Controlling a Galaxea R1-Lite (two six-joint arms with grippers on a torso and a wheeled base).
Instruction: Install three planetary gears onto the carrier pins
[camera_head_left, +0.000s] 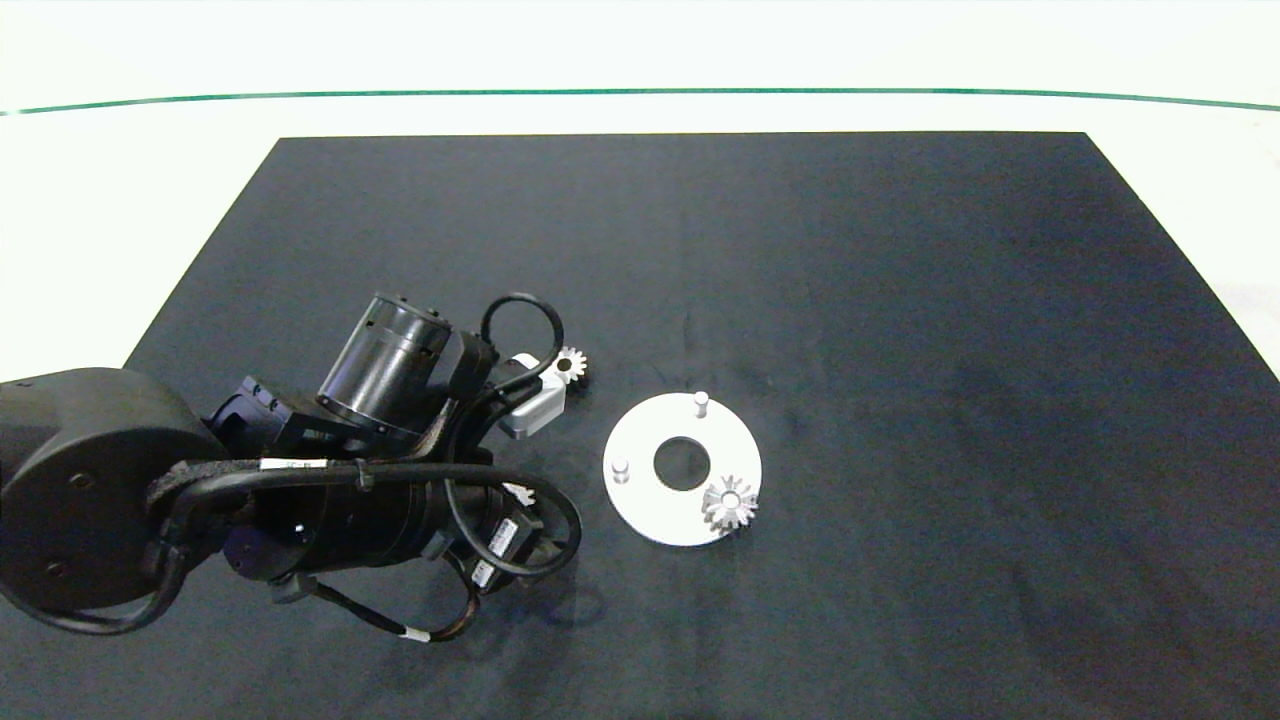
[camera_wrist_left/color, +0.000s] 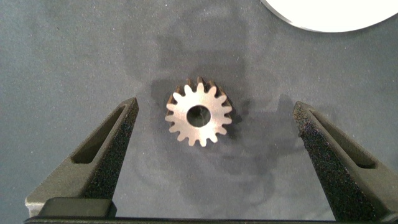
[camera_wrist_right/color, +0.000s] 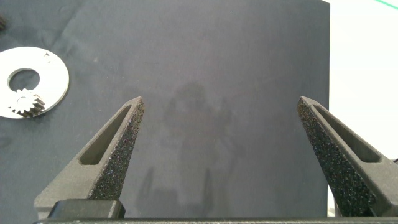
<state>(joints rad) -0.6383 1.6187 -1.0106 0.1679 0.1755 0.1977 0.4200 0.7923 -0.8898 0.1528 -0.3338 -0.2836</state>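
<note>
While one gear (camera_head_left: 729, 503) already sits on a peg of the white disc (camera_head_left: 650, 505), two pegs stand bare: one (camera_head_left: 701, 402) on the disc's far side and one (camera_head_left: 620, 468) on its side toward the left arm. So roughly a third of the job looks done, with two gears left to seat.

A second gear (camera_wrist_left/color: 198, 114) lies flat on the dark mat (camera_head_left: 900, 300), just off the disc's rim on the left arm's side. A third gear is hard to make out; a small toothed shape near the left arm's cables may be it, but I cannot tell.

Reaching in low over the tabletop, the left arm points its wrist toward the disc, and the left end effector (camera_wrist_left/color: 214, 134) hangs directly above the loose gear. Its two fingers are spread wide, one on each side of the gear and touching neither, so it grasps nothing. It looks set to close on the gear next.

Well away from the disc over bare mat, the right end effector (camera_wrist_right/color: 221, 134) is parked out of the overhead view, its fingers likewise spread apart and empty.
</note>
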